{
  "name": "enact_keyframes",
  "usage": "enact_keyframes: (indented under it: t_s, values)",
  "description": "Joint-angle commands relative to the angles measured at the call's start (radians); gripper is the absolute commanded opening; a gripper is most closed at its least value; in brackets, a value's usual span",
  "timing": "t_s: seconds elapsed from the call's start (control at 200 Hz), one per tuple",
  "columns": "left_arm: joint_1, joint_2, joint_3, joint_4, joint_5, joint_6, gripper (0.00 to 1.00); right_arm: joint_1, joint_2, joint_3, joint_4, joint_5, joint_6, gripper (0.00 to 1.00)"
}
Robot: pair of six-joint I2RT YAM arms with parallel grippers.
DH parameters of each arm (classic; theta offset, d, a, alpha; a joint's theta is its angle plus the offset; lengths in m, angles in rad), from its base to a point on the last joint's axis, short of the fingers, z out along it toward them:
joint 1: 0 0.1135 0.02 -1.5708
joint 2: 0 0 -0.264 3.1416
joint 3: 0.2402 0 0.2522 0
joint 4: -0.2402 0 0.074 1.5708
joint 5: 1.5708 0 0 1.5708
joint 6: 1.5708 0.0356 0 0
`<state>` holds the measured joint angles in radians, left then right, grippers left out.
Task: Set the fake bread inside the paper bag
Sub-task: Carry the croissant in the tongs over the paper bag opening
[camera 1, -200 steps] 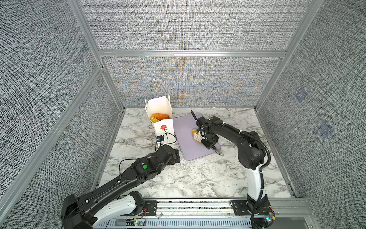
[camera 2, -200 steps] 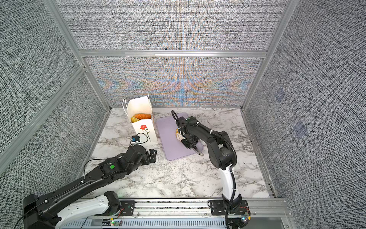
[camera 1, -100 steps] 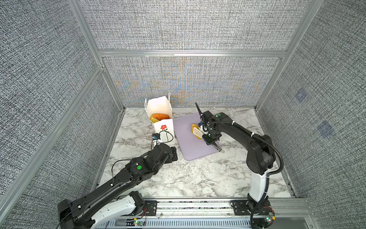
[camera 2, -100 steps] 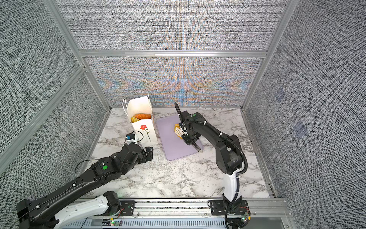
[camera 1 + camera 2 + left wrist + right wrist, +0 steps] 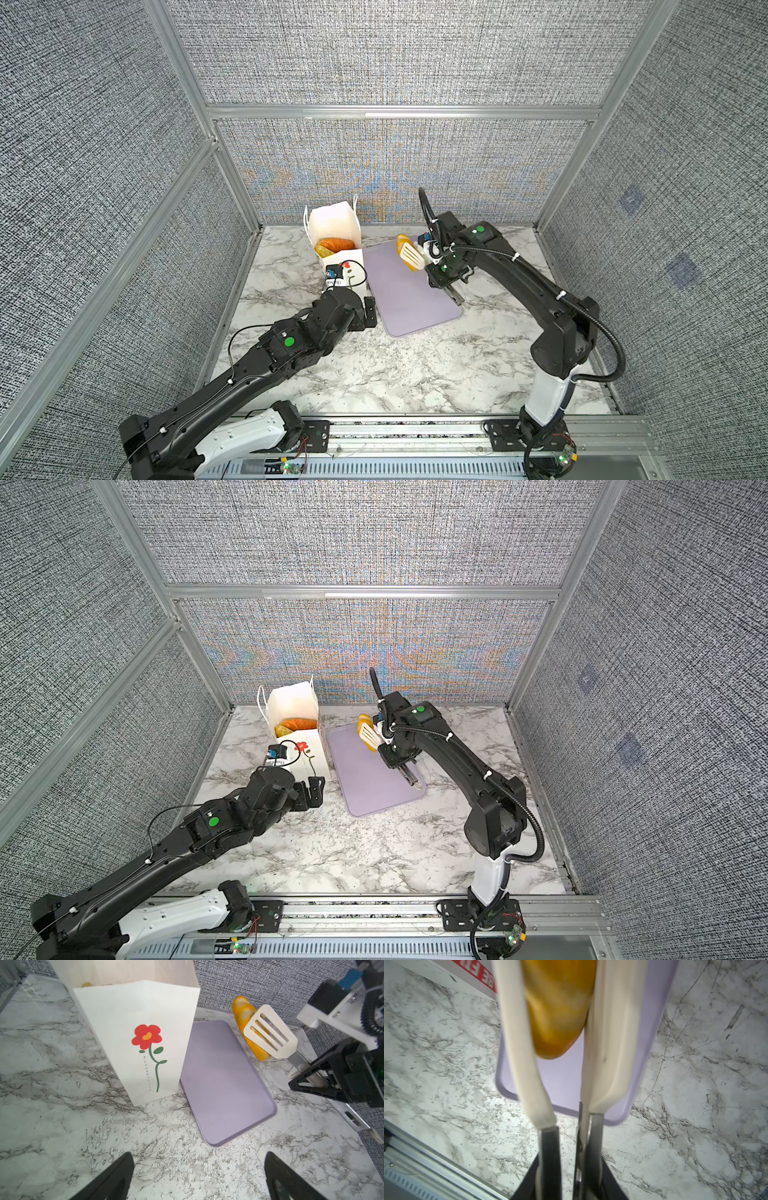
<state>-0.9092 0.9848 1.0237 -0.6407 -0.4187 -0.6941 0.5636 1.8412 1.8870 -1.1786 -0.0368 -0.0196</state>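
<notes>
The white paper bag with a red flower stands open at the back left, and orange and yellow fake bread lies inside it. My right gripper is shut on the handles of white slotted tongs. The tongs pinch a long striped yellow fake bread in the air above the far end of the lilac tray, right of the bag. In the right wrist view the bread sits between the two tong blades. My left gripper is open and holds nothing, low over the table in front of the bag.
The lilac tray lies flat against the bag's right side with nothing on it. Marble tabletop spreads in front. Grey fabric walls with aluminium posts close in the back and both sides. A rail runs along the front edge.
My right gripper has lifted the tongs and the yellow bread off the tray, up and toward the back. My left arm has shifted slightly toward the bag, its gripper still open.
</notes>
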Motion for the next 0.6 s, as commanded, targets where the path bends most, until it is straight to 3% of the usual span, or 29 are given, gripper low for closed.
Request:
enact_keyframes:
  t_s: [0.0,0.595]
  values:
    - [0.0,0.019,0.028,0.031,0.019,0.068,0.99,0.01,-0.021,0.038,-0.022,-0.05,0.02,0.31]
    - [0.002,-0.005,0.095,0.008,-0.078,0.098,0.99,0.149,-0.069,0.21,0.069,-0.175,0.068,0.32]
